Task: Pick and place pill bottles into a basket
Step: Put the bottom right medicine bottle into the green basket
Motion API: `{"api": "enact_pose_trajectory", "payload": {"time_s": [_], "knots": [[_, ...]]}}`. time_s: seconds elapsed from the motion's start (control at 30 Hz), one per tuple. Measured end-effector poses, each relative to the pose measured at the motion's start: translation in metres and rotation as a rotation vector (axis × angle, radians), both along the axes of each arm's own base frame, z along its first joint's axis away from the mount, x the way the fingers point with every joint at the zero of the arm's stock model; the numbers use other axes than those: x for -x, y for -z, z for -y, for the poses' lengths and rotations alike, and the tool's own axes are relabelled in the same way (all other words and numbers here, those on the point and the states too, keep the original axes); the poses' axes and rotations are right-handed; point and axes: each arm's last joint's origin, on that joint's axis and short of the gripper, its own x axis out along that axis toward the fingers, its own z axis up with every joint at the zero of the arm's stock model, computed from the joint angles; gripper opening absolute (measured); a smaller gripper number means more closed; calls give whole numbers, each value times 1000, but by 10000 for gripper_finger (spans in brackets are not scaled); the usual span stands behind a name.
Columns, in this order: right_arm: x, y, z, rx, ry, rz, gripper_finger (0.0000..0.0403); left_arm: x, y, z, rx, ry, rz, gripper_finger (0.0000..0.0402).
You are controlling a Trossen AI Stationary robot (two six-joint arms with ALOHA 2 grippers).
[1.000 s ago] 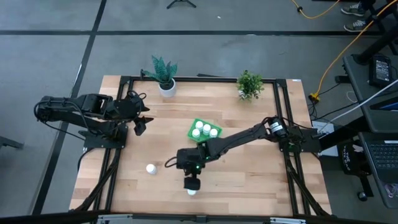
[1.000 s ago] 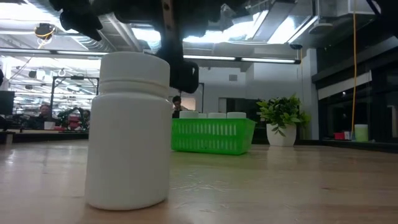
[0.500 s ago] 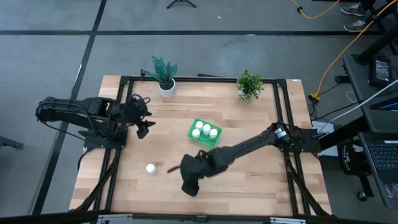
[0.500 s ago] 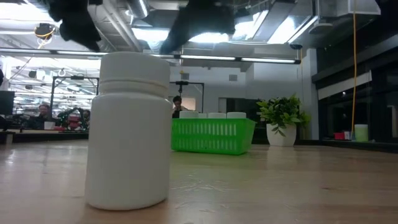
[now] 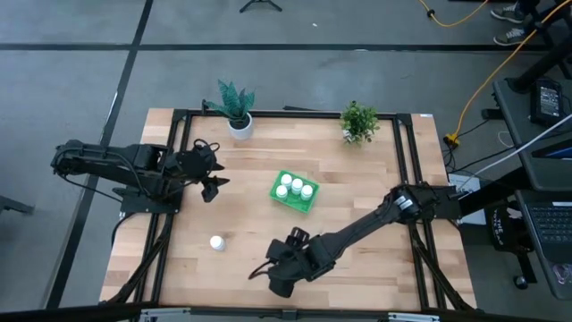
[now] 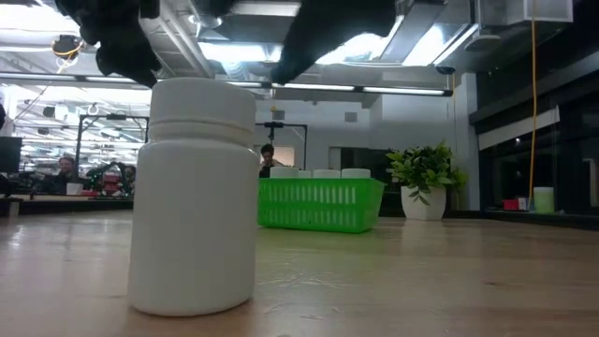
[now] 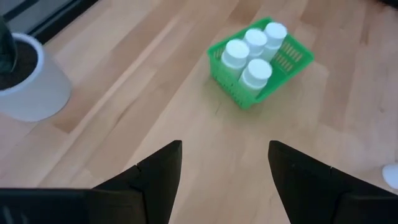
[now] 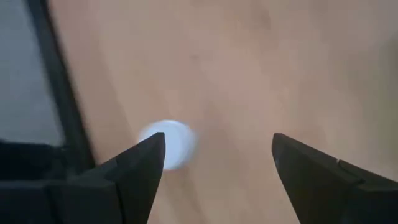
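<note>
The green basket (image 5: 295, 190) stands mid-table and holds several white pill bottles (image 7: 255, 71); it also shows in the low view (image 6: 320, 204). One bottle (image 5: 216, 242) stands alone on the table's left near part. Another bottle (image 6: 194, 197) stands upright by the near edge. In the high view my right gripper (image 5: 279, 283) hides it. My right gripper (image 8: 217, 158) is open above this bottle's cap (image 8: 168, 144), which shows between the fingers, close to one of them. My left gripper (image 5: 213, 186) is open and empty, left of the basket.
Two potted plants stand at the far edge, one in a white pot (image 5: 238, 112), one further right (image 5: 358, 122). A black frame (image 5: 407, 170) runs round the table. The wood between the basket and the near edge is bare except for the bottle there.
My right gripper has turned and now covers the bottle by the table's near edge in the high view. The bottle has stayed upright in place. My left gripper has shifted a little toward the basket.
</note>
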Motion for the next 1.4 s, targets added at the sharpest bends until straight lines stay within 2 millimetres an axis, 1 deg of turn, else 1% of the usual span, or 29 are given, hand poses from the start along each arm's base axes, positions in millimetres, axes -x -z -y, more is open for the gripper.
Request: {"api": "enact_pose_trajectory", "payload": {"time_s": [0.1, 0.4, 0.63, 0.73, 0.8, 1.03, 1.27, 1.4], "knots": [[-1, 7, -9, -12, -43, 3, 295, 0, 0, 0, 1, 1, 6, 232], [6, 9, -23, -14, -78, 5, 295, 0, 0, 0, 2, 2, 5, 232], [-1, 9, -27, -23, -129, 68, 295, 0, 0, 0, -5, -3, 6, 232], [-4, 17, -29, -17, -152, 65, 295, 0, 0, 0, -5, -3, 6, 232], [-3, 23, -29, 4, -166, 34, 295, 0, 0, 0, -5, -3, 6, 232], [-11, 46, -28, 12, -169, 0, 295, 0, 3, 0, 5, -4, -7, 232], [-18, 53, -18, 24, -146, -9, 295, 0, 2, 0, 4, -2, -2, 232], [-20, 59, -16, 24, -165, -28, 295, 0, 2, 0, 6, 10, -4, 232]]}}
